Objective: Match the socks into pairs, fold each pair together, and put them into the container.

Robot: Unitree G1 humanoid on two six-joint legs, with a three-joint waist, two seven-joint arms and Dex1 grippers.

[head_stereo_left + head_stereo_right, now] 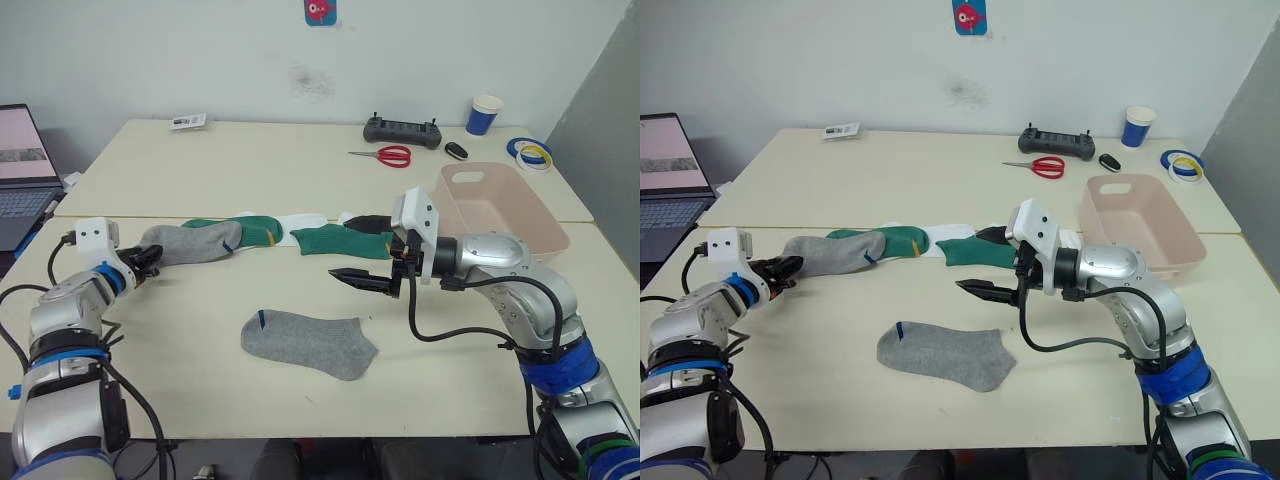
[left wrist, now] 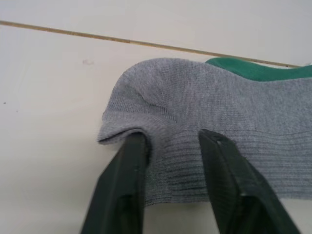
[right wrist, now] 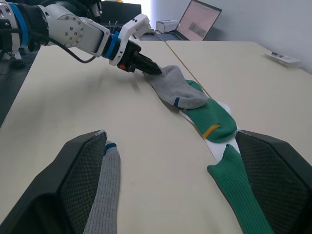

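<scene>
The left gripper (image 1: 150, 259) is closing on the ribbed cuff of a grey sock (image 1: 190, 243); in the left wrist view its two fingers (image 2: 122, 180) still stand apart at that cuff. The right gripper (image 1: 375, 255) hovers with its jaws spread wide and holds nothing; one finger lies over the green sock (image 1: 335, 239) near the middle of the table, the other points toward the second grey sock (image 1: 308, 343).

The grey sock at the left gripper forms the left end of a row of overlapping socks. Next in the row is a dark green sock with a yellow mark (image 1: 250, 232), then white sock fabric (image 1: 305, 222) showing beneath, then the green sock at the right gripper. The second grey sock lies flat and alone nearer the robot, well apart from the row.

Task status: judged from the present layout, no pair is matched or folded. The pink container (image 1: 500, 205) stands at the right side of the table, behind the right arm, and appears to hold no socks. All pairing, folding and placing remains to be done.

Surrounding items: red scissors (image 1: 384, 155), a black controller (image 1: 402, 131), a blue paper cup (image 1: 484, 115) and tape rolls (image 1: 531, 152) lie along the far edge; a laptop (image 1: 22, 170) stands at the far left. None of these obstructs the socks. The overlap within the row is the main hindrance to separating single socks.
</scene>
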